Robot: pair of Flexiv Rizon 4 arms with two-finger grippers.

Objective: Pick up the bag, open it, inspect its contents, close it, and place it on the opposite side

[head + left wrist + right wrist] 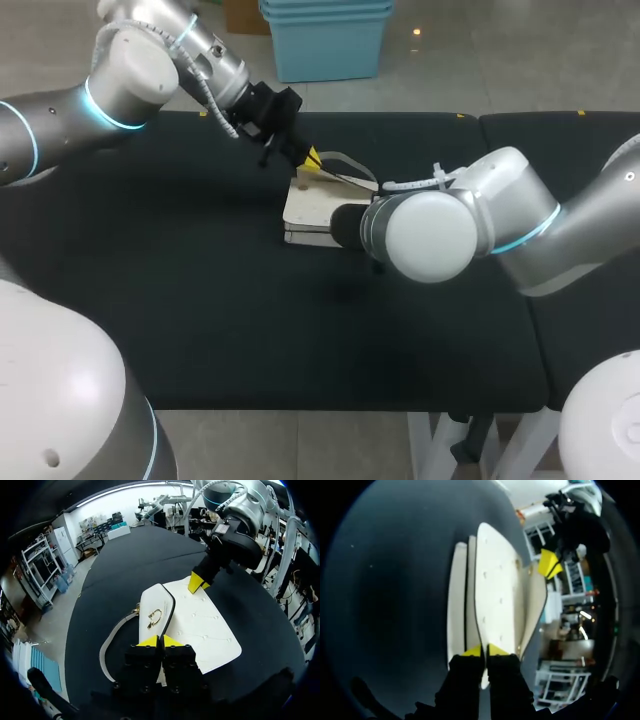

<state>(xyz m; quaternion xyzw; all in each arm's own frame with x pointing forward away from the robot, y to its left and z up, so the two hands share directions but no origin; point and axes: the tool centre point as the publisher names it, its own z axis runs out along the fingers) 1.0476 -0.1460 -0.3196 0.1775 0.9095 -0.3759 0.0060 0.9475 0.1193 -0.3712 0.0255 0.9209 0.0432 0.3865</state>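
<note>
The bag [315, 205] lies flat near the middle of the worktop [200, 310], a bit toward the far edge. It is white, with the strap [111, 642] looped out on the side of the gold clasp [154, 618].

Both your hands are on it.
- **Left hand** [161, 641]: the fingers are almost together and the flap's dark-trimmed edge runs into the slit between the tips. I read that as a pinch on the flap edge.
- **Right hand** [484, 651]: the tips are nearly touching, with the thin edge of the big white panel caught between them. In the head view this hand is hidden behind its own arm.

Key relation: the bag's long axis runs straight ahead from your right hand. Your left hand sits at the far end of that line, off to the flap side, so the hands face each other across the bag. The right arm is nearer.

In the right wrist view a second white slab lies beside the gripped panel, with a dark gap between them. That is likely part of the bag's body, but how far open the bag is can't be told. The contents are not visible.

My judgement is that the opening step is in hand. The next move needs one hand to anchor while the other peels across the short axis. A pull along the long axis would probably just drag the bag. The main risk is the thin-edge pinch slipping.
</note>
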